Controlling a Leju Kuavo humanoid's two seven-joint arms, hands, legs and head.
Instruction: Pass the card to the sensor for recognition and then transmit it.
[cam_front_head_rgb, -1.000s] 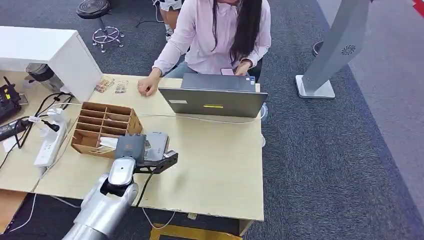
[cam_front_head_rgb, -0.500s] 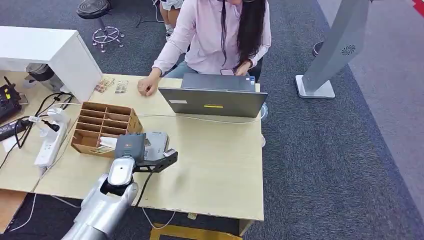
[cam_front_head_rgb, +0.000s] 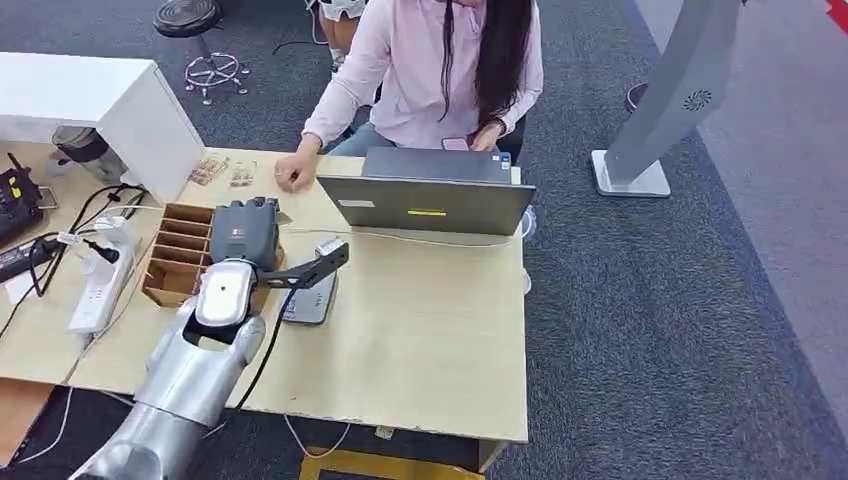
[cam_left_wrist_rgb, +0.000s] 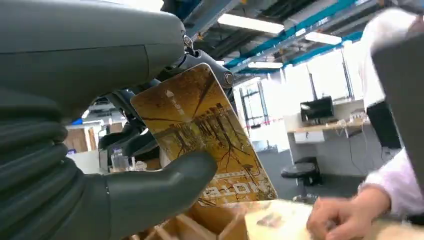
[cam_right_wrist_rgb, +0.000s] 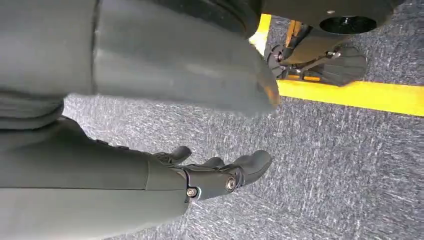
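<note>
Pinching the card (cam_left_wrist_rgb: 200, 132) between thumb and fingers, the left hand (cam_front_head_rgb: 245, 235) hovers over the wooden organizer (cam_front_head_rgb: 180, 255), sensor (cam_front_head_rgb: 312, 295) at its 4 o'clock on the table (cam_front_head_rgb: 430, 330). Right hand (cam_right_wrist_rgb: 220, 175) hangs with fingers loosely apart, holding nothing.

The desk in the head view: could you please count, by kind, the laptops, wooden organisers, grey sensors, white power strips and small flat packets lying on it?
Laptop: 1
Wooden organiser: 1
Grey sensor: 1
White power strip: 1
Small flat packets: 2
Total: 6
</note>
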